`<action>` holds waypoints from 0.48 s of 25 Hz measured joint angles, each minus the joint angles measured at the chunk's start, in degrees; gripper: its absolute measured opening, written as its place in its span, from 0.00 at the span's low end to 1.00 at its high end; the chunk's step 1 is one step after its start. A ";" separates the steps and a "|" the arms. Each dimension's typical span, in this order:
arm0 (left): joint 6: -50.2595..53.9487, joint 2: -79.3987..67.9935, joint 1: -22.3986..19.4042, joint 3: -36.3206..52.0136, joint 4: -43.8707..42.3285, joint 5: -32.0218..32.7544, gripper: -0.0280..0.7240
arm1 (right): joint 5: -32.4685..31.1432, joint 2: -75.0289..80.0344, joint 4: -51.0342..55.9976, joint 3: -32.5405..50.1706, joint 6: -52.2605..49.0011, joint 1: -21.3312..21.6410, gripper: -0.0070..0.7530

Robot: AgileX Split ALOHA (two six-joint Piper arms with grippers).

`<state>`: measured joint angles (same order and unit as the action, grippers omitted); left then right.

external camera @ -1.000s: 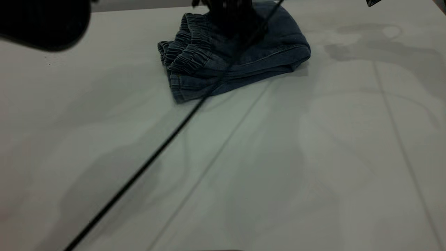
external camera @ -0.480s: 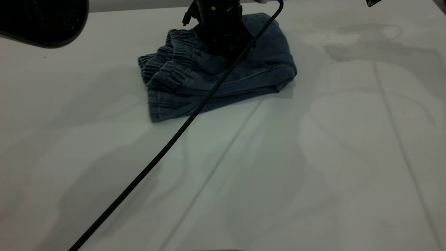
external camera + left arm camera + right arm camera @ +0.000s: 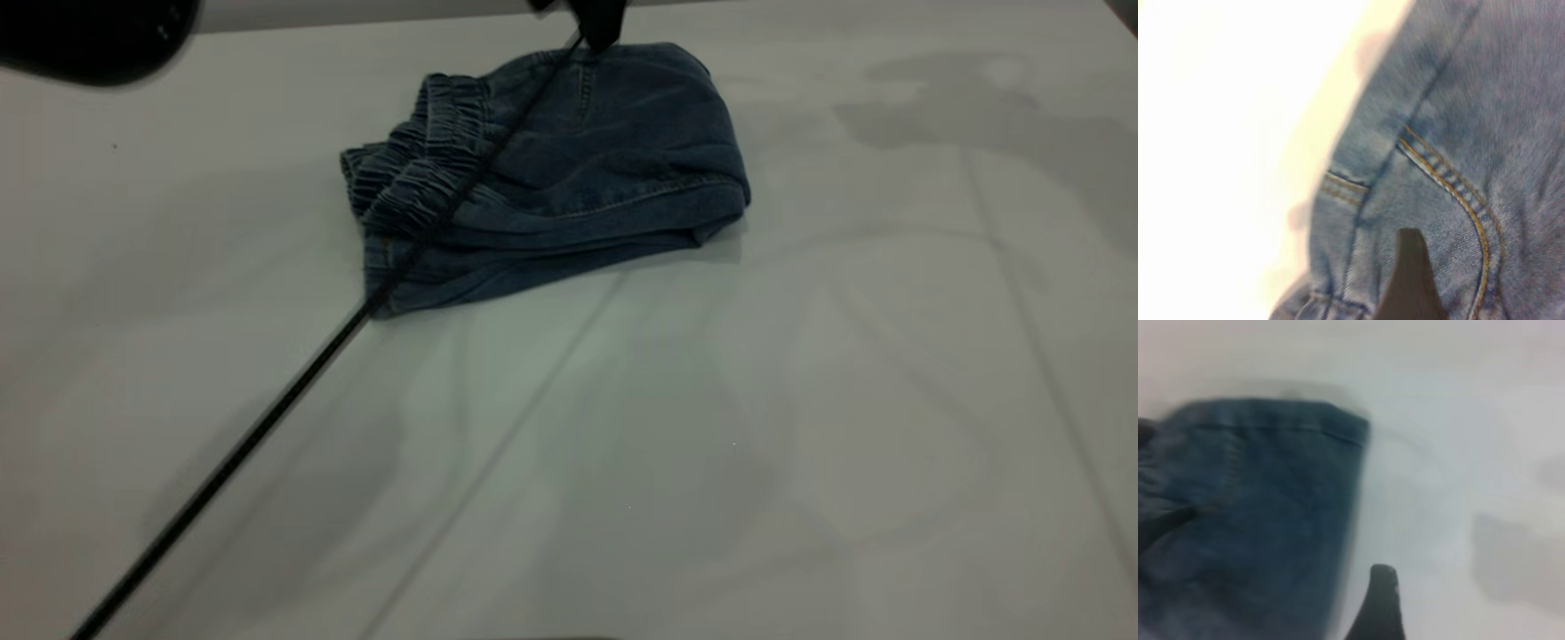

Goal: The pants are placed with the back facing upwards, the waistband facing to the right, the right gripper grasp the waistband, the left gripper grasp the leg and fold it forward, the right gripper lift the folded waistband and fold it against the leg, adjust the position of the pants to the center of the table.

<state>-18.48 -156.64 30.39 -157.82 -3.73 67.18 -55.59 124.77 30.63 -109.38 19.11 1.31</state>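
The pants [image 3: 569, 169] lie folded into a compact bundle on the tabletop [image 3: 756, 427], near the far edge and slightly toward the left side in the exterior view. The waistband [image 3: 418, 169] forms the left end of the bundle, its gathered elastic layers stacked one on another; the rounded fold forms the right end. A thin black cable [image 3: 293, 382] runs diagonally from the near-left corner of the tabletop, across the waistband, to a dark gripper part [image 3: 597, 20] at the far edge of the bundle. Which arm that part belongs to cannot be told. In the left wrist view, one dark fingertip of the left gripper [image 3: 1408, 280] stands directly over the denim [image 3: 1458, 133], beside orange-stitched seams; its jaws are apart. In the right wrist view, one dark fingertip of the right gripper [image 3: 1379, 603] is over bare tabletop [image 3: 1471, 420], just beside the edge of the pants [image 3: 1258, 520]; whether its jaws are apart or together cannot be told.
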 joint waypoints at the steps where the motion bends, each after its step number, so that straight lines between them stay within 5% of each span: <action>1: 0.56 1.29 0.00 -0.14 -0.05 0.00 0.72 | -1.79 -1.38 -0.45 -1.10 -0.67 0.00 0.76; 12: 10.17 18.88 0.00 0.59 -4.15 0.00 0.72 | -15.55 -16.35 -4.93 -3.08 -7.62 0.00 0.76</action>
<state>-8.30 -137.76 30.39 -157.23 -7.88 67.18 -71.14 108.42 25.71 -112.47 11.50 1.31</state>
